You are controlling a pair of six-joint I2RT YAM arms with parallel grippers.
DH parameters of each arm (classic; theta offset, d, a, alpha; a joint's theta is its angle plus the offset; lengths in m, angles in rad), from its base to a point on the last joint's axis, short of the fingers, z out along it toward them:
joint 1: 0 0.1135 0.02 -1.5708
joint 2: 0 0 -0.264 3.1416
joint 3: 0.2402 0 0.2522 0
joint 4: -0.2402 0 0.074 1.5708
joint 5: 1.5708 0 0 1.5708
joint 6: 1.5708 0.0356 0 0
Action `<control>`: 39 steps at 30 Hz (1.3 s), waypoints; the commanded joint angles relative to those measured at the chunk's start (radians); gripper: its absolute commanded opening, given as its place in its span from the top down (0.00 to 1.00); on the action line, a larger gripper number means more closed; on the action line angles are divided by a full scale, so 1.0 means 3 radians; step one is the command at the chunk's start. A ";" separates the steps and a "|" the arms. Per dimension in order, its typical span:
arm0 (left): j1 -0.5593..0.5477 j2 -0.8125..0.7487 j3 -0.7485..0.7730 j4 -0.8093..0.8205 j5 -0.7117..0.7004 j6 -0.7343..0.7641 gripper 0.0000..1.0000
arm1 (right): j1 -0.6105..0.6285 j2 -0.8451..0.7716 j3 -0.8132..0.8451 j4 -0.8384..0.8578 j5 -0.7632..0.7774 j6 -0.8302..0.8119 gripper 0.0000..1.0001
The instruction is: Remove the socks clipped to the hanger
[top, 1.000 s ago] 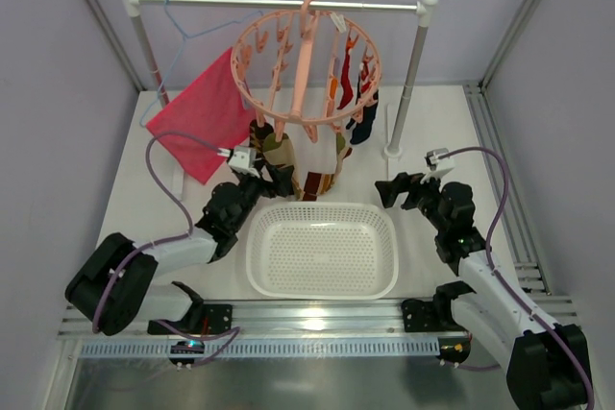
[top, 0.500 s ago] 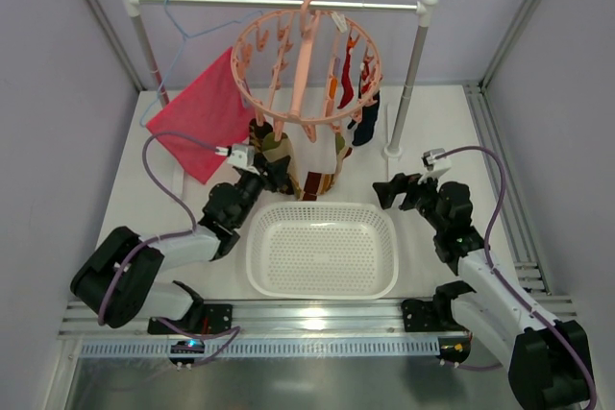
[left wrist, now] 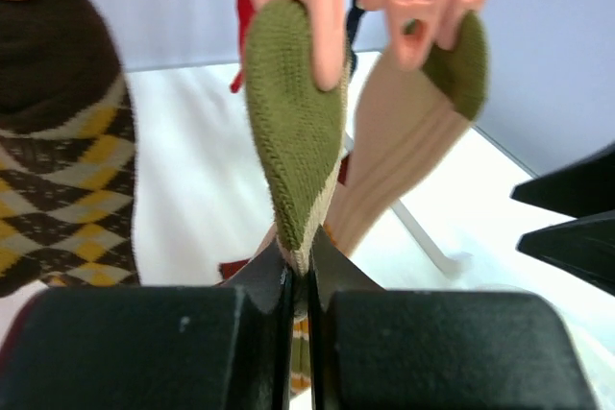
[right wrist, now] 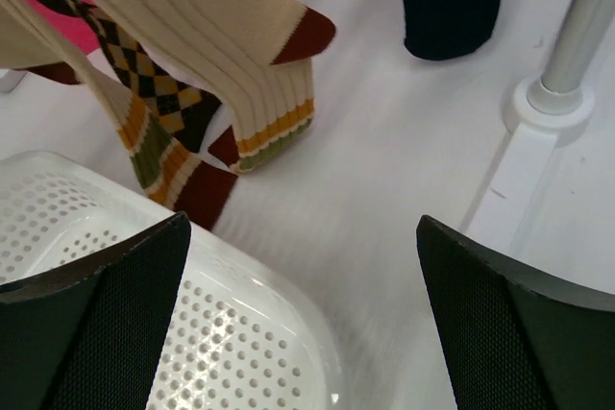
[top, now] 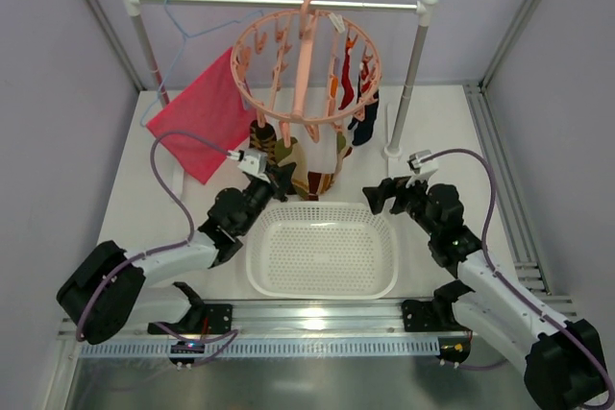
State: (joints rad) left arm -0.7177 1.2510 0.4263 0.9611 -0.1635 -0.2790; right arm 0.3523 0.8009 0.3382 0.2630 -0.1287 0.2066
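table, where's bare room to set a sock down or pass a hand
Free: the empty basket; bare table right of the rack post; strip between red cloth and left arm. Crowded: under the hanger, where socks hang at the basket's far rim.

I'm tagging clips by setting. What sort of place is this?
Probably a lab cell staged as a laundry corner: a drying rail carrying a pink ring hanger of clipped socks, and a white basket.
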 commanded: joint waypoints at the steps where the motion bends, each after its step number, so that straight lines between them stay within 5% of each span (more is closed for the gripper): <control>1: -0.0154 -0.0248 0.0164 -0.0380 -0.0237 0.0112 1.00 | 0.0389 -0.0123 0.0344 -0.0145 0.0414 -0.0121 0.00; 9: -0.0282 -0.0540 0.0266 -0.0913 -0.0340 -0.0006 1.00 | 0.1080 -0.0088 0.0876 -0.0386 0.0863 -0.0044 0.00; 18: -0.0302 -0.0851 0.0358 -0.1449 -0.0442 -0.0179 0.99 | 0.1621 0.0561 0.1613 -0.0115 0.0638 -0.0008 0.02; 30: -0.0419 -0.0826 0.0604 -0.1935 -0.0636 -0.0139 1.00 | 0.2384 0.1385 0.2748 -0.0651 0.2447 -0.0361 0.02; 39: -0.0726 -0.0729 0.0686 -0.2048 -0.1403 0.0005 1.00 | 0.2523 0.1942 0.3443 -0.1163 0.3052 -0.0316 0.06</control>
State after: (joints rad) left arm -0.9138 1.0344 0.5957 0.3492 -0.4625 -0.3038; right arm 1.0977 1.3437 1.3014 -0.0158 0.6685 0.1081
